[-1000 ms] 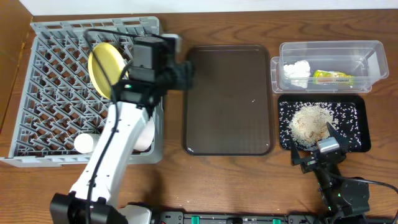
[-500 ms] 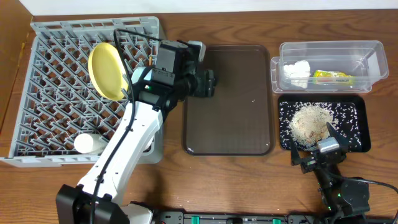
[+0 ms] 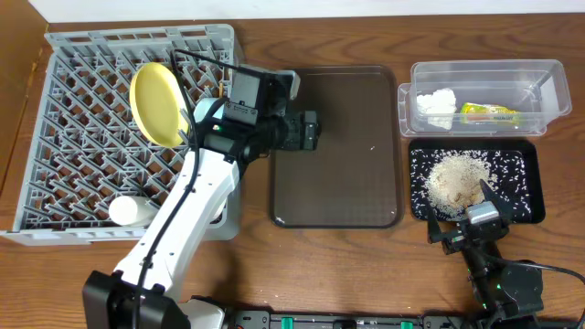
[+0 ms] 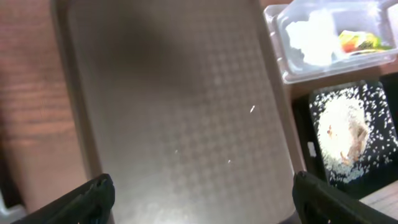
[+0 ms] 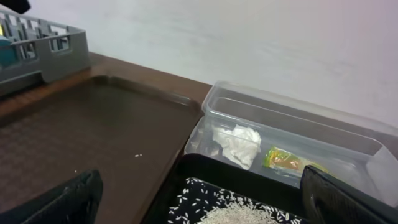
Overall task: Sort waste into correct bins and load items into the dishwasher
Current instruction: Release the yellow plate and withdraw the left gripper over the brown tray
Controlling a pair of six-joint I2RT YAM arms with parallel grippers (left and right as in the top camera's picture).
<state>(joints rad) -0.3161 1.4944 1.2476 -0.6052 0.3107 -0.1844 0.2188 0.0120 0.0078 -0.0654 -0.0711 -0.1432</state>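
A dark brown serving tray (image 3: 338, 174) lies flat on the wooden table (image 3: 320, 265)

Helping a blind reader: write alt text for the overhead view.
The open left gripper hovers over a brown tray beside a grey dish rack holding a yellow plate. At right, a clear tub holds tissue and a wrapper; a black tray holds rice scraps.
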